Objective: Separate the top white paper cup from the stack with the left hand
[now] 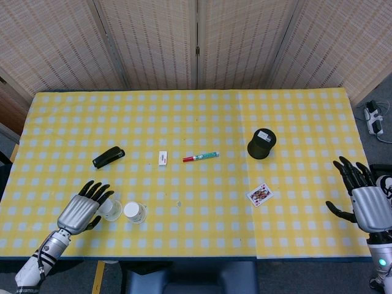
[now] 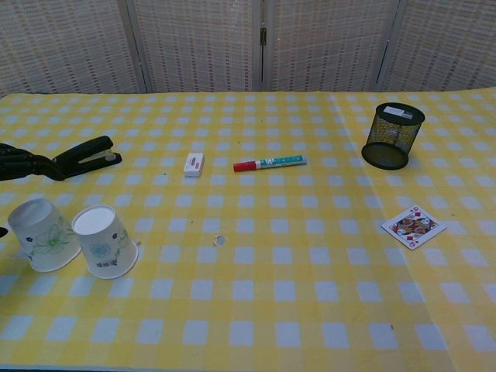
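Observation:
Two white paper cups stand upside down, side by side, near the table's front left. The left cup (image 1: 111, 209) (image 2: 46, 235) leans slightly and sits just beside my left hand (image 1: 81, 210). The right cup (image 1: 135, 212) (image 2: 104, 241) stands free. In the chest view the left hand's dark fingers (image 2: 27, 163) stretch out above the left cup, apart from it and spread, holding nothing. My right hand (image 1: 369, 204) hovers at the table's right edge with its fingers spread and nothing in it; the chest view does not show it.
A black stapler (image 1: 108, 157) (image 2: 87, 154) lies behind the cups. A white eraser (image 1: 162, 158), a red-capped marker (image 1: 200, 157), a black mesh pen holder (image 1: 262, 143) and a playing card (image 1: 260, 194) lie across the yellow checked tablecloth (image 1: 202, 116).

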You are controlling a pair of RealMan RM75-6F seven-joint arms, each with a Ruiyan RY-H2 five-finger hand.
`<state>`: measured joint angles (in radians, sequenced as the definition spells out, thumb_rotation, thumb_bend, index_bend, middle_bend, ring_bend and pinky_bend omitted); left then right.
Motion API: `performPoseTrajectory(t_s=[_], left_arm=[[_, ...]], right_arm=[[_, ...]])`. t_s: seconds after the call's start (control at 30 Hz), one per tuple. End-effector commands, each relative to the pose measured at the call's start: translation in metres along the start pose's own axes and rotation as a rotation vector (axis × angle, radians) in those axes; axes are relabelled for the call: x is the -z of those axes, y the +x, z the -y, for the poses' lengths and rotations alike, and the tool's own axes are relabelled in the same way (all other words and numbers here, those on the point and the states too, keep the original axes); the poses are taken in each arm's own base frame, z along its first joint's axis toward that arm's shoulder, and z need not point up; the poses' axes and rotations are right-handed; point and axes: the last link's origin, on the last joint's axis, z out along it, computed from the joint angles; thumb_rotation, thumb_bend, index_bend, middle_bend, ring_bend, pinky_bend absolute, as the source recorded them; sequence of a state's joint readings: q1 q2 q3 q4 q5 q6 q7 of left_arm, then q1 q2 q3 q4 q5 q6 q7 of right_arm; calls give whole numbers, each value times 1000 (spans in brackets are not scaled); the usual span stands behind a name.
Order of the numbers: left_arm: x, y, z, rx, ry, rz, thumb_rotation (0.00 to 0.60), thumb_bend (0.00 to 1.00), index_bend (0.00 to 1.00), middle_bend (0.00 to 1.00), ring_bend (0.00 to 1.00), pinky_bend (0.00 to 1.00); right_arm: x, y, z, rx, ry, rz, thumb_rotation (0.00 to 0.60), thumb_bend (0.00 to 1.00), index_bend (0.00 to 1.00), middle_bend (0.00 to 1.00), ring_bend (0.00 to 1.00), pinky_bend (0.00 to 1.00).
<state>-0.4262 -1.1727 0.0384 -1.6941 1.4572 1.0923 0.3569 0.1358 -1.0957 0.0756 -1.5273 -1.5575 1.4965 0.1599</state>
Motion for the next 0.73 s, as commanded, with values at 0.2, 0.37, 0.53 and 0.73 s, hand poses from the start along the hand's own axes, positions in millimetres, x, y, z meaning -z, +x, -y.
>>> performPoseTrajectory(t_s=[0.2,0.37,0.53,0.73], left_arm=[[9,17,18,100,108,-137,600,441,117,96,70,13],[24,20,43,151,232,-240,600,443,130,96,71,16],[44,18,57,162,310,-329,600,443,138,95,71,17],[72,7,60,126,357,-389,600,443,167,95,80,19]], right_arm=[[2,-4,-8,-5,-37,18,600,254,0,57,149,79],[2,-14,-6,-41,-16,38,600,254,0,57,147,79],[2,-20,-3,-63,-1,48,600,254,0,57,144,79],[5,-21,3,-102,20,53,600,253,0,57,147,79]])
